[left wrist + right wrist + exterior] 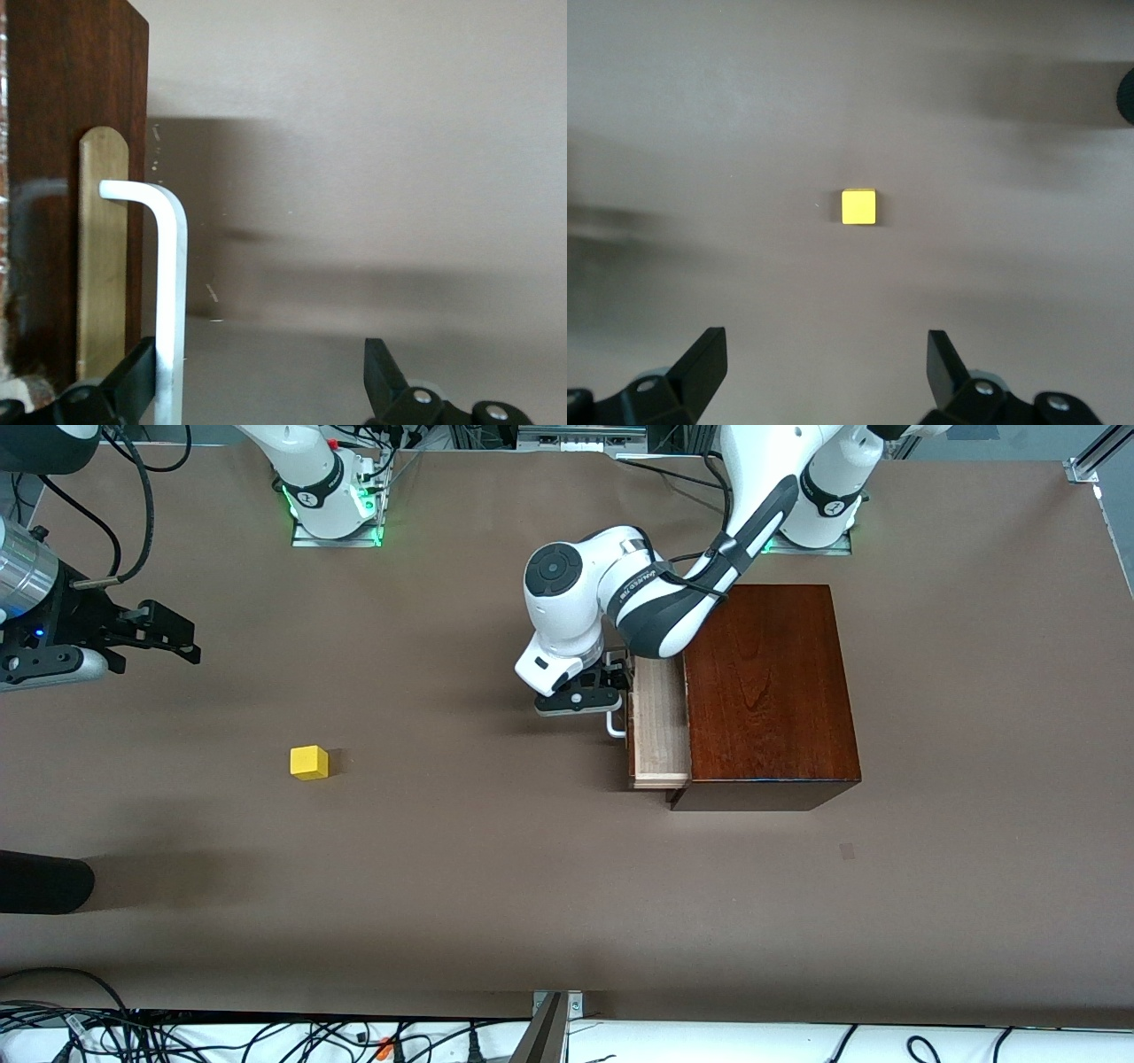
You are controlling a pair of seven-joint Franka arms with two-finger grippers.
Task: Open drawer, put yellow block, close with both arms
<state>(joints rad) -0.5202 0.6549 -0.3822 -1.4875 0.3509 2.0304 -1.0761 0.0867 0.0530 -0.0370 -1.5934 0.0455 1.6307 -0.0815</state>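
Inventory, one moment.

Drawer: centre-right of the front frame, partly pulled out of the box, pale inside showing. Opening looks begun; whether it is wide enough for the block I cannot tell.

Handle: white bar on the drawer front.

My left tool: at the handle, fingers spread apart, one finger just beside the bar, gripping nothing.

Block: lower left of centre in the front frame, on the bare desk, well apart from the drawer. Not yet picked up.

My right tool: upper left of the front frame, above the desk, fingers wide apart, empty, block centred in its wrist view.

Left to do: pick up the block, place it, close.
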